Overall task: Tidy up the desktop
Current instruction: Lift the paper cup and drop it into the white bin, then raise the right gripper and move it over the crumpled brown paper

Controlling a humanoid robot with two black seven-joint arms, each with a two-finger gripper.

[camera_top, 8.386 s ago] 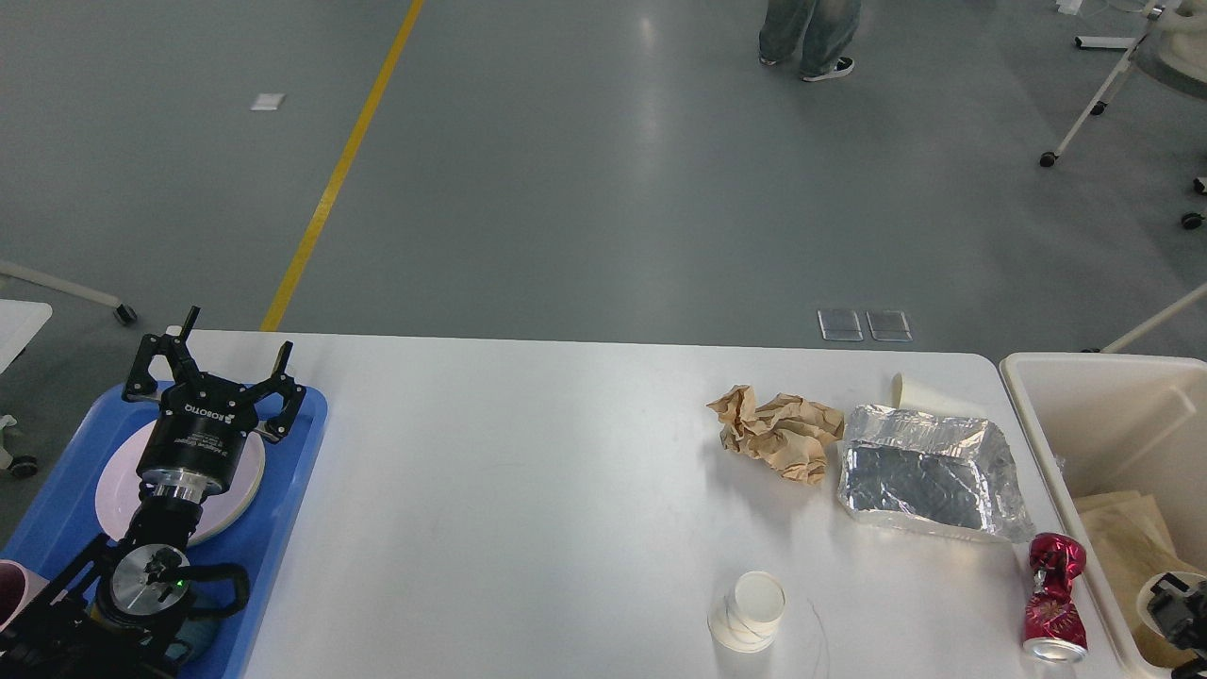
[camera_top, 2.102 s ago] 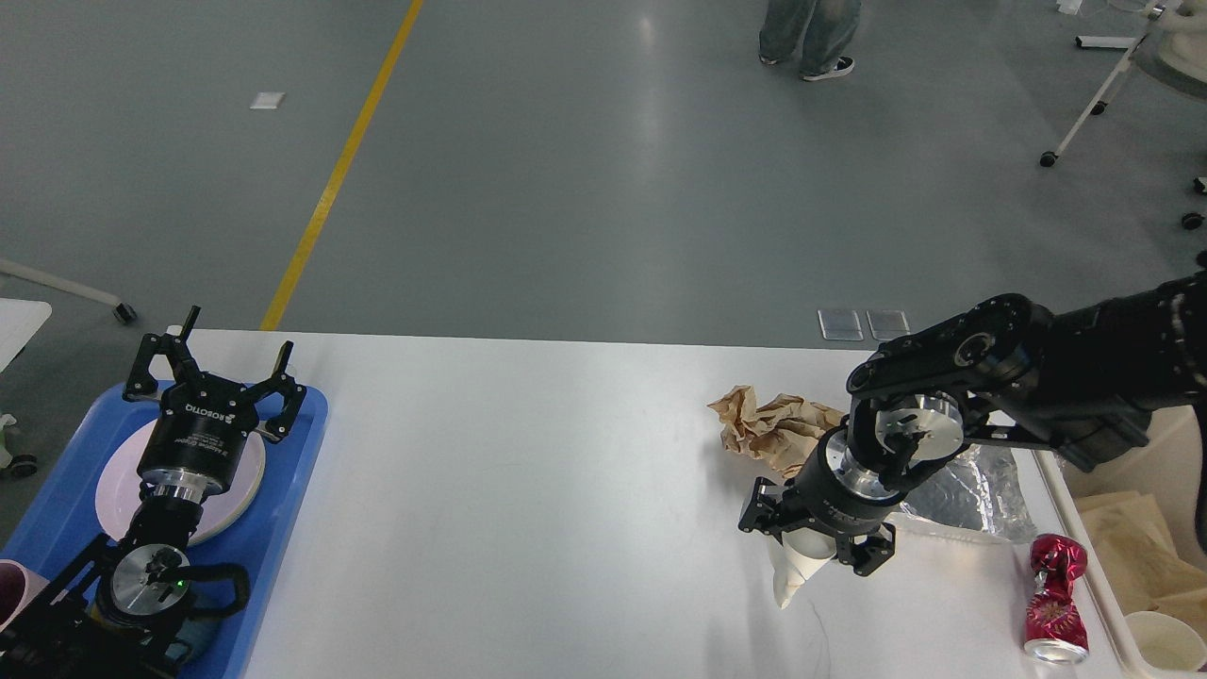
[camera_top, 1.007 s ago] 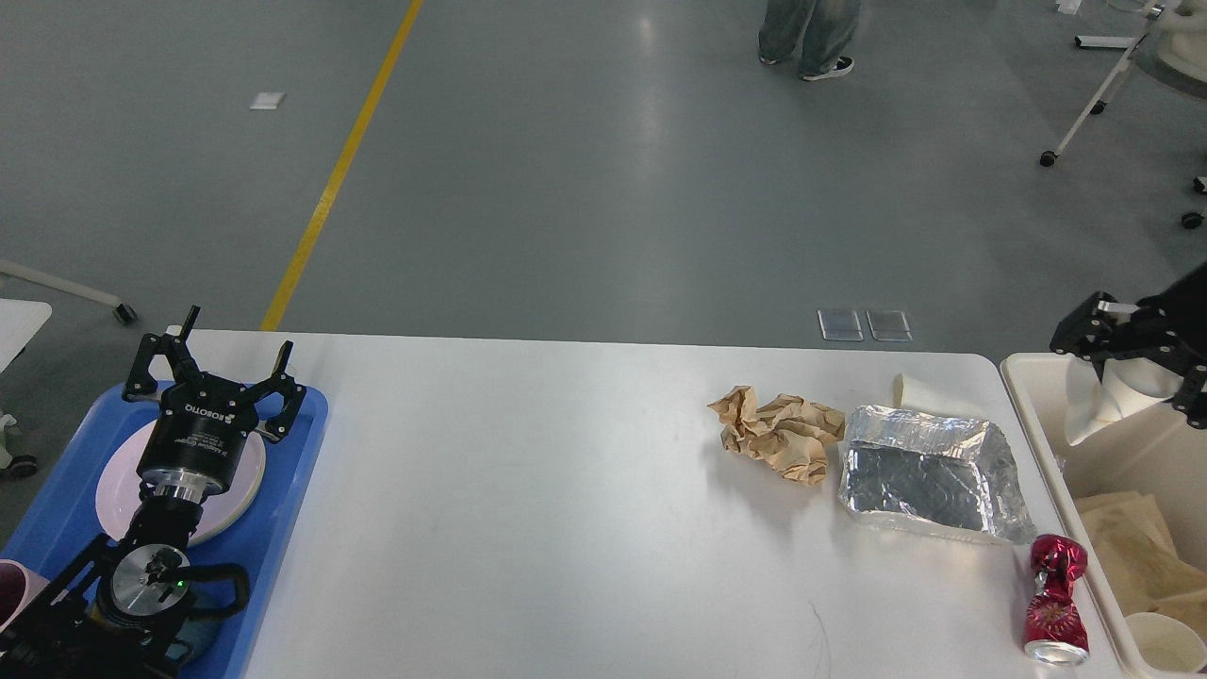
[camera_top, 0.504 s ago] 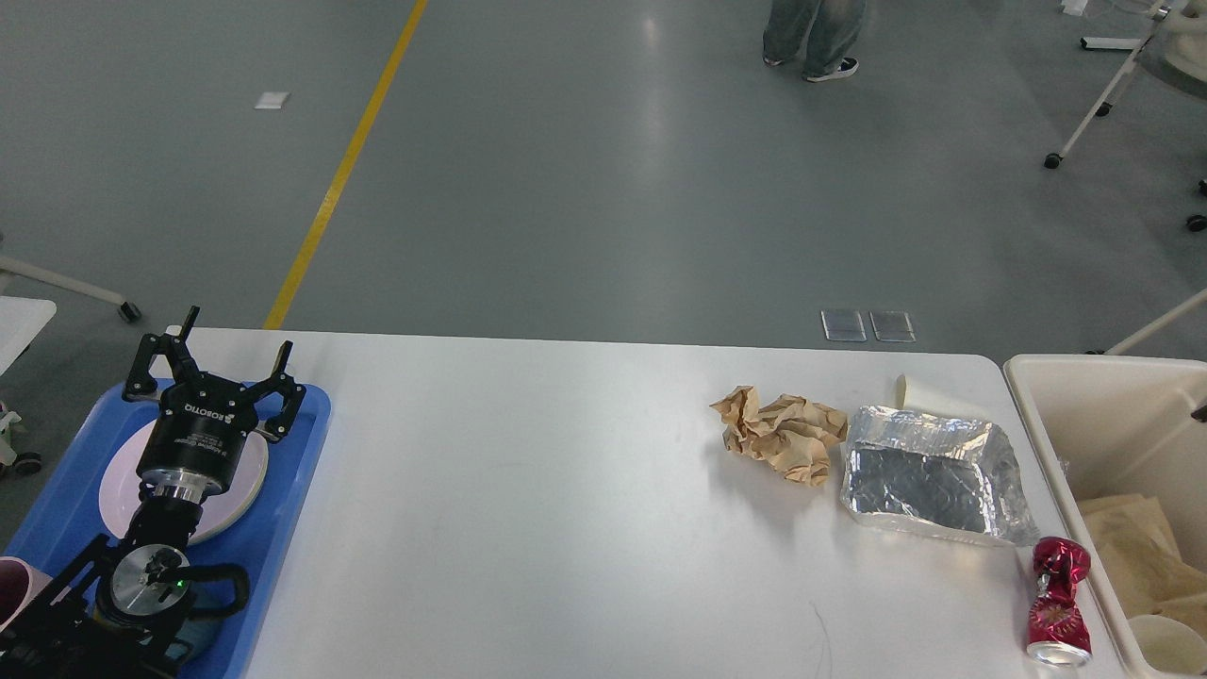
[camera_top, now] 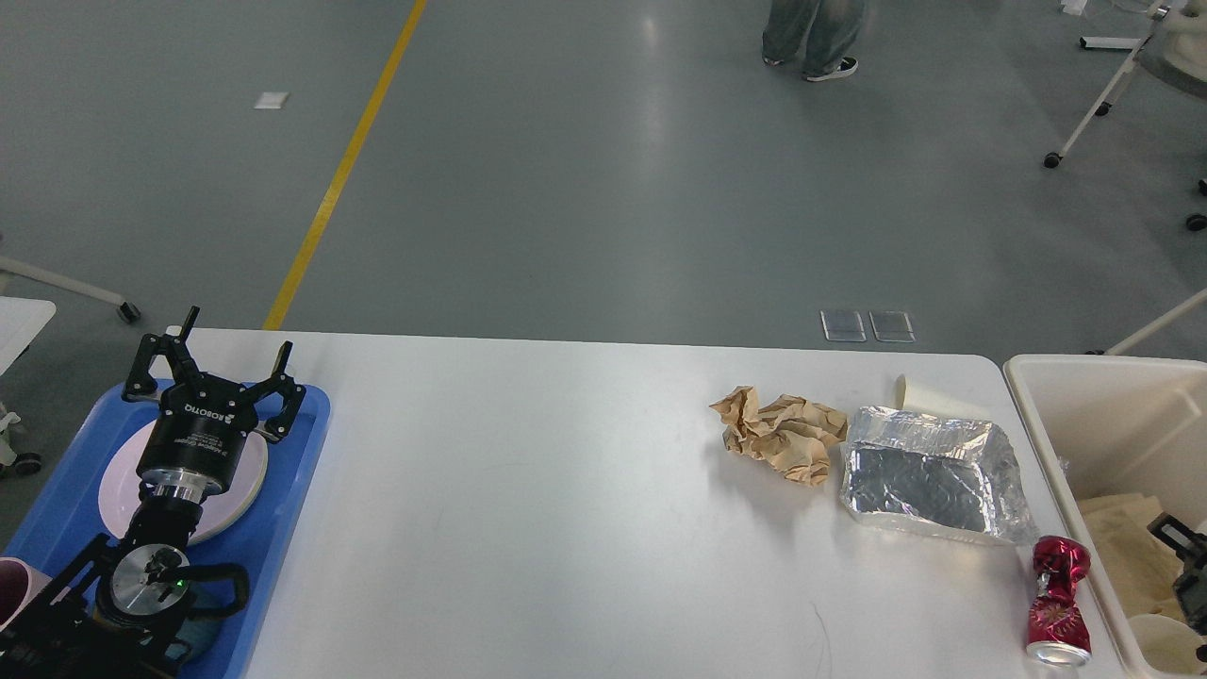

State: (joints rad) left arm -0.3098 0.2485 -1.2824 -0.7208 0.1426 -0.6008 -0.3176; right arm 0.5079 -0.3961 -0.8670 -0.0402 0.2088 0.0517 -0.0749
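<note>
Right gripper [camera_top: 1190, 566]: only a dark bit shows at the right edge, over the beige plastic bin [camera_top: 1037, 401]; fingers can't be told apart, so can't tell if it's clenched or released. Bin itself is cut off by the right and bottom edges. Inside: tan crumpled paper [camera_top: 1127, 552] and a white paper cup [camera_top: 1160, 644], cup only partly in view at the bottom corner.

A white paper cup on its side [camera_top: 929, 396] is mostly hidden behind the crumpled silver foil tray [camera_top: 929, 476]; foil tray looks to hold nothing. Just left of it, touching or nearly so, a crumpled brown paper ball [camera_top: 783, 434]. A crushed red drinks can [camera_top: 1058, 599] lies near the foil tray's near-right corner, close to the bin wall.

Large white smooth desktop [camera_top: 528, 509] fills the lower half of view, its near edge cut off by the frame bottom.

Left gripper [camera_top: 215, 370]: fingers spread wide, grasping nothing, hovering over the blue plastic tray [camera_top: 302, 443] at the desktop's left end. Tray holds a pale pink round plate [camera_top: 240, 486], partly hidden by the arm, and a pink cup [camera_top: 14, 585] cut off at the left edge.
</note>
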